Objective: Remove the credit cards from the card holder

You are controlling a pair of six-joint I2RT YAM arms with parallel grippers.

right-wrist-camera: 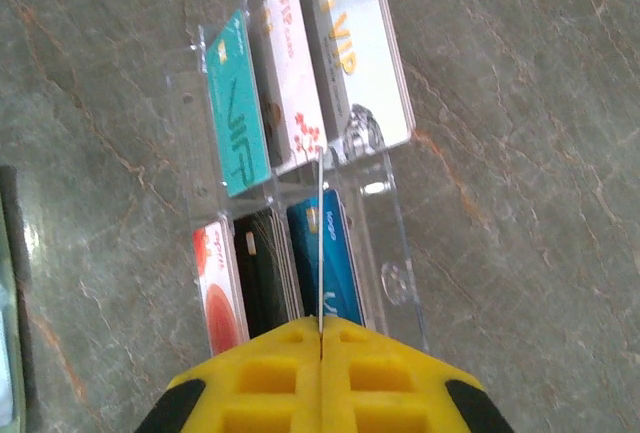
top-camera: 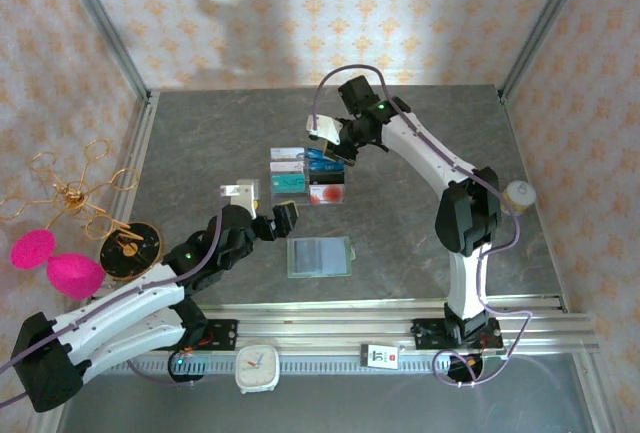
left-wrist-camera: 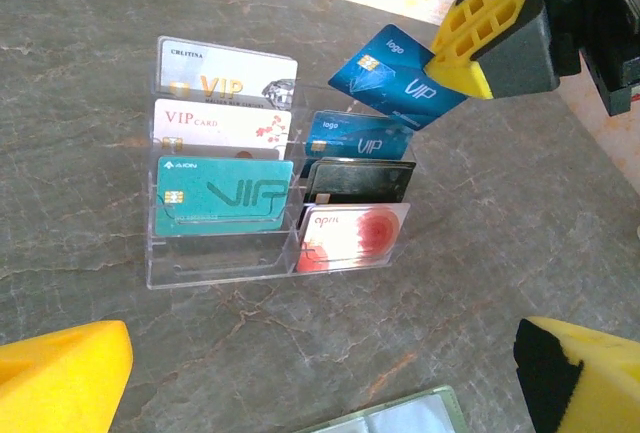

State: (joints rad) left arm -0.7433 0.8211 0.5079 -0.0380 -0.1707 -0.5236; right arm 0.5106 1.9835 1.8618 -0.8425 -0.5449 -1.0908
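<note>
Right wrist view has us looking straight down our right gripper (right-wrist-camera: 320,333), its jaws pressed together on a blue card (right-wrist-camera: 320,243). We see the card edge-on, as a thin line above the clear rack (right-wrist-camera: 400,253). From the left wrist, that card hangs tilted over the back of the rack's right-hand column and is no longer seated in any slot. A second blue card (left-wrist-camera: 355,138) still stands in the slot in front of it. Our left gripper (left-wrist-camera: 320,353) is spread wide and holds nothing, hovering just short of the rack. The green wallet (top-camera: 320,256) lies flat and open on the table (top-camera: 420,253), near the left gripper and apart from the rack. We judge that this card is already out of the rack and that the step in hand is taking it away. The next move calls for carrying the card clear of the rack and putting it down outside without nudging the blue card ahead. The jaws should part only once the card is away from the rack. We cannot tell whether the wallet's pale, glossy inside holds a card.
</note>
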